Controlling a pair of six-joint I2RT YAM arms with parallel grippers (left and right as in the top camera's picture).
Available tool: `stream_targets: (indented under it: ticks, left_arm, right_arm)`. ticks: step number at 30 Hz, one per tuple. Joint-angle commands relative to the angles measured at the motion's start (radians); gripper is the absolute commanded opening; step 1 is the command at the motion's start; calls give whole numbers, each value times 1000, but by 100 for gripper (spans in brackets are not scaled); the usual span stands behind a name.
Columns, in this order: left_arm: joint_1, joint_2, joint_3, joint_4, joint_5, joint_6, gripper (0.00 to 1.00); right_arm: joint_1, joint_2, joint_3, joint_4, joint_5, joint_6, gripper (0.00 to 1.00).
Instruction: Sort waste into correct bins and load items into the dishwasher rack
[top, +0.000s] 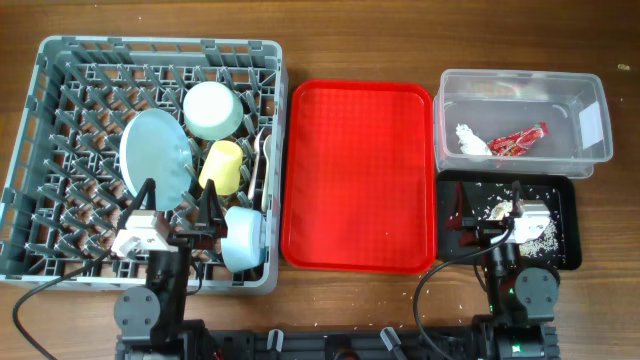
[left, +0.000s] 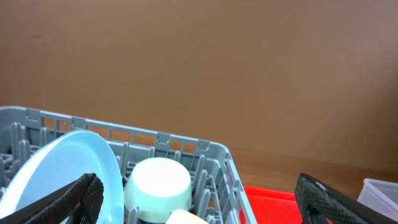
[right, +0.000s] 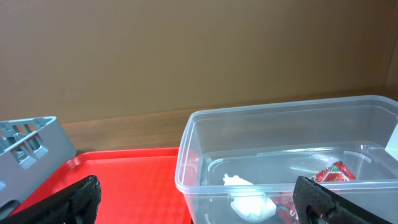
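The grey dishwasher rack (top: 40, 150) at the left holds the light blue plate (top: 155, 150) standing on edge, the pale green bowl (top: 212, 108) upside down, the yellow cup (top: 222, 165) and a white utensil (top: 263, 150). My left gripper (top: 177, 203) is open and empty over the rack's front, the plate (left: 56, 168) and bowl (left: 158, 183) just ahead of it. The clear tub (top: 520, 85) holds the white napkin (top: 472, 140) and red wrapper (top: 518, 141). The black tray (top: 570, 215) holds crumbly scraps (top: 540, 232). My right gripper (top: 493, 215) is open and empty above it.
The red serving tray (top: 360, 175) lies bare between rack and bins. A light blue cup-like item (top: 243, 238) lies on its side at the rack's front right corner. Crumbs dot the black tray.
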Motion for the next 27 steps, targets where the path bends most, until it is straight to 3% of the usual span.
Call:
stream_targets:
  ticks: [1, 8, 12, 15, 18, 27]
  left_arm:
    - [6, -21, -39, 12, 14, -17, 100]
    - [3, -22, -96, 15, 14, -16, 100]
    - [-15, -22, -97, -58, 2, -8, 100]
    - [-16, -22, -97, -122, 3, 56, 100]
    - [-16, -22, -97, -121, -3, 205, 100]
    - [-18, -22, -97, -124, -31, 197, 100]
  right_arm:
    - [-5, -7, -1, 6, 9, 19, 100]
    - [-5, -7, -1, 6, 9, 19, 100]
    - [-5, -7, -1, 6, 9, 19, 100]
    - [-5, -7, -1, 6, 9, 19, 100]
    - [-5, -7, -1, 6, 9, 19, 100]
    - [-5, -7, -1, 6, 9, 19, 100]
